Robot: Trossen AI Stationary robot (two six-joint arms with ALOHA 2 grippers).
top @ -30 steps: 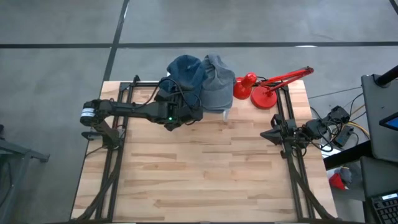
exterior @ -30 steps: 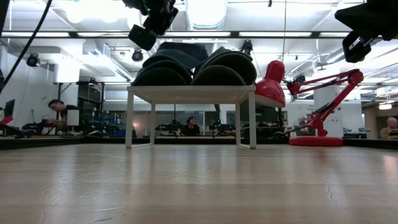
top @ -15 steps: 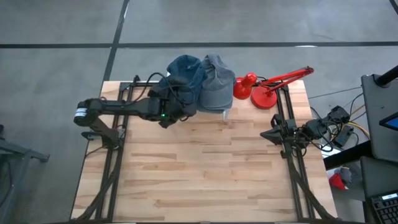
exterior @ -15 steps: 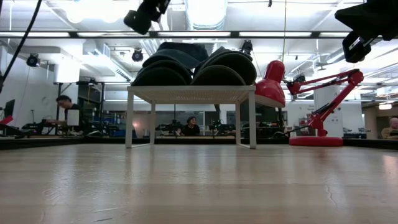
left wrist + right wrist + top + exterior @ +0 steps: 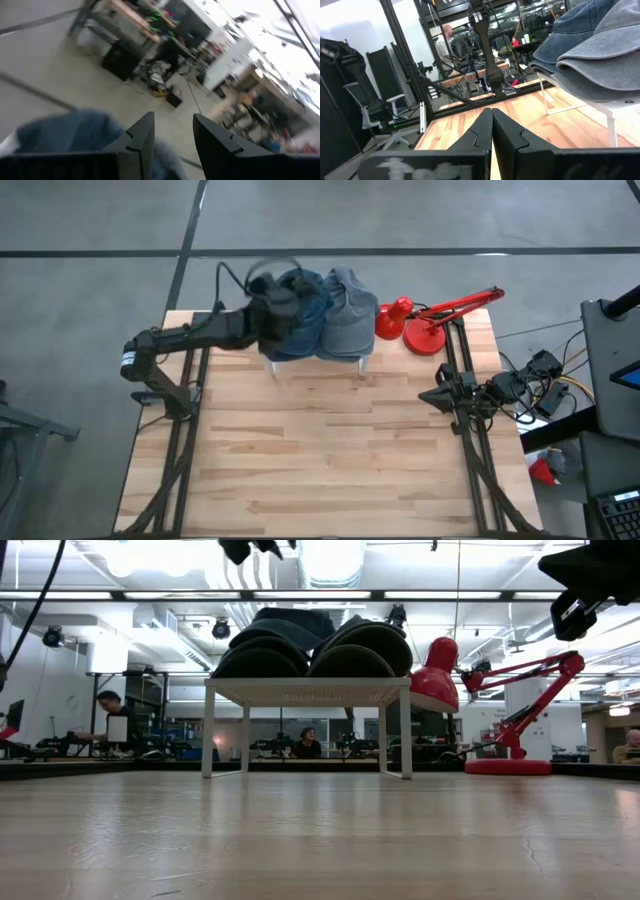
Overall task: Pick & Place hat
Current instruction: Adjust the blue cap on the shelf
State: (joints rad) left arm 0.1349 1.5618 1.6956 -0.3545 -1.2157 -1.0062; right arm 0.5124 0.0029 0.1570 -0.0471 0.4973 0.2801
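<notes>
Denim hats [image 5: 325,315] slump, domed, under left hand [image 5: 268,285].

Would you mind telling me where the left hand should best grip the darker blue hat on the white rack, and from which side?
Judging from the high view, grip the darker blue hat at its soft domed crown, coming straight down from above. It lies on the white rack touching the grey hat, so a sideways approach would probably disturb that one. The left hand is open above it already; the right hand waits apart.

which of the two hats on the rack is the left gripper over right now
The darker blue hat, at the rack's left end. The left gripper, fingers open, is above it; the paler grey-blue hat sits beside the red lamp.
</notes>
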